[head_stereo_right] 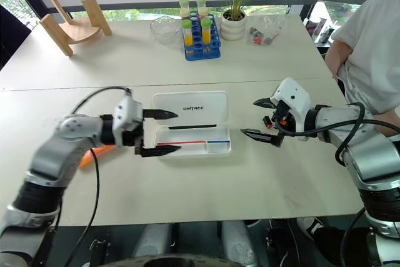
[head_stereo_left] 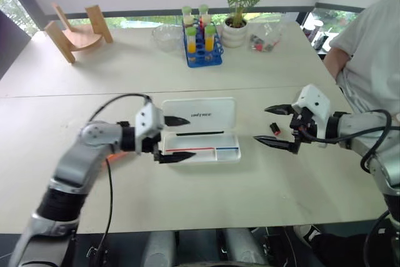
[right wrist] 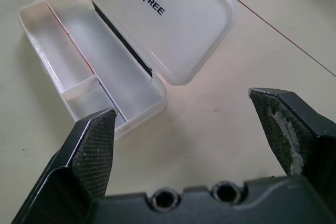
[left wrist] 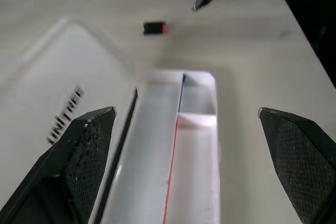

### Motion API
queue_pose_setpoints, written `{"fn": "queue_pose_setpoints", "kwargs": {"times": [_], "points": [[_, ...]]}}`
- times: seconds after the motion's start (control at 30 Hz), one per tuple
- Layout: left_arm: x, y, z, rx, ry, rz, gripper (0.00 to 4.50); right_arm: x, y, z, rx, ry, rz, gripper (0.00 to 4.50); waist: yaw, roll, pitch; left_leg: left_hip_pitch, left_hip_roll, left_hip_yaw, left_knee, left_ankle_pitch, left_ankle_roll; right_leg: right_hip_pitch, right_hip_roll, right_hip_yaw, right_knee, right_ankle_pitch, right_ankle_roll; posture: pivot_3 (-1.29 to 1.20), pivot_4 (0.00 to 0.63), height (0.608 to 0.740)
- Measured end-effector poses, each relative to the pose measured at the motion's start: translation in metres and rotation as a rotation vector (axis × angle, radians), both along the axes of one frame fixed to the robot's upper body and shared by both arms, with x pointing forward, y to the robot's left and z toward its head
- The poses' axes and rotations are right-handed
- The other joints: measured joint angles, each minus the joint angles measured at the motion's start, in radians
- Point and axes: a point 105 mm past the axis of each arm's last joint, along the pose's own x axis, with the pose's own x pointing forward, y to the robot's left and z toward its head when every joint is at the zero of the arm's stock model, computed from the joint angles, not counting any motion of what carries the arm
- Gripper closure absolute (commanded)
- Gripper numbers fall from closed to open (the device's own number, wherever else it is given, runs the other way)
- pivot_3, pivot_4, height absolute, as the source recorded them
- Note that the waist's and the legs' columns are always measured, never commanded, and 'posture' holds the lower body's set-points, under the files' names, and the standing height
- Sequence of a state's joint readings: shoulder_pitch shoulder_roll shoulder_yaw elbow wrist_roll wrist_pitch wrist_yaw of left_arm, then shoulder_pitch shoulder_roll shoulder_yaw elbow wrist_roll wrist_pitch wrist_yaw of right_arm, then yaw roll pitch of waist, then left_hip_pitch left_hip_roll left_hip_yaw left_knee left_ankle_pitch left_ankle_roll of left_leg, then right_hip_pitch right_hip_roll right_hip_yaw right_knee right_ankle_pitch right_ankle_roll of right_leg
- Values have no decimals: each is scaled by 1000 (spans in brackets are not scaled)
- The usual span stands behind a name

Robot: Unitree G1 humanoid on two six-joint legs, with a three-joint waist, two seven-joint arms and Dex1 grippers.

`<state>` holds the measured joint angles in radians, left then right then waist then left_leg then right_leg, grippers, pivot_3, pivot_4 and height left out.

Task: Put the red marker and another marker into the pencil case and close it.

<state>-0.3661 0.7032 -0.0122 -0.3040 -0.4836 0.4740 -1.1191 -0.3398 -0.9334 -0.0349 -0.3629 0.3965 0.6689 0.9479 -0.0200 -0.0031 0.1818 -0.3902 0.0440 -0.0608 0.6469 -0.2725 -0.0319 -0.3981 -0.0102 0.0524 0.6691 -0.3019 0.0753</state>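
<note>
Lying open, the pencil case [head_stereo_right: 194, 129] is found just beside the spread left gripper [head_stereo_right: 157, 132]; the right gripper [head_stereo_right: 257, 119], also spread, is held apart.

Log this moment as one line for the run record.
pencil case: open, lid flat | orange marker: on table beside left arm | left gripper: open above case | right gripper: open, empty, right of case

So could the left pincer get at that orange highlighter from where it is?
Probably yes: the left pincer is open and the orange highlighter lies on bare table beside its arm, though the pincer would have to swing back away from the pencil case.
</note>
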Motion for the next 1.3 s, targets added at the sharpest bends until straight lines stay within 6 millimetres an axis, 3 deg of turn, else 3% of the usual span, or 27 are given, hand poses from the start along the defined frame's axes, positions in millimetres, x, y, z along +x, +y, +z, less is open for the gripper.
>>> {"fn": "queue_pose_setpoints", "kwargs": {"times": [0.1,0.2,0.3,0.47,0.73,0.93,1.07,1.27,1.3], "points": [[1,42,15,32,24,154,29,0,1,-1,7,3,2,0,-4,0,0,0,0,0,-1,0,0,0,0,0,0,0,0,0,150,740],[2,83,12,76,57,306,29,-1,3,0,26,10,12,0,0,1,0,0,0,0,-1,0,0,-1,0,0,0,0,0,0,150,740],[5,138,2,132,90,495,29,-3,8,4,62,24,40,0,2,1,0,0,0,1,-1,0,0,-1,0,0,0,0,-1,0,150,740],[13,180,-12,155,77,596,29,-8,16,9,108,56,90,0,11,1,1,0,-1,1,0,0,0,0,-2,0,-1,0,-1,0,150,740],[45,195,-48,215,89,576,29,-7,15,15,97,43,96,0,4,1,1,-2,-1,1,-1,0,0,-3,-1,0,-1,0,0,0,150,740],[51,198,-81,274,149,571,29,-7,11,15,84,42,75,0,2,1,1,-2,0,2,-1,0,1,-5,-1,0,1,0,0,0,150,740],[52,197,-84,295,142,533,1337,-6,10,14,82,40,68,0,4,1,0,-2,-1,2,0,0,1,-4,-1,0,3,0,0,0,150,740],[51,201,-89,309,142,534,4208,-9,8,11,71,44,55,0,0,4,-1,2,-1,2,0,0,1,-3,0,1,9,0,-1,0,150,740],[51,202,-89,308,145,537,4259,-8,7,12,69,42,51,0,-1,4,-1,2,-1,2,1,0,1,-4,0,1,10,0,-1,0,150,740]]}}
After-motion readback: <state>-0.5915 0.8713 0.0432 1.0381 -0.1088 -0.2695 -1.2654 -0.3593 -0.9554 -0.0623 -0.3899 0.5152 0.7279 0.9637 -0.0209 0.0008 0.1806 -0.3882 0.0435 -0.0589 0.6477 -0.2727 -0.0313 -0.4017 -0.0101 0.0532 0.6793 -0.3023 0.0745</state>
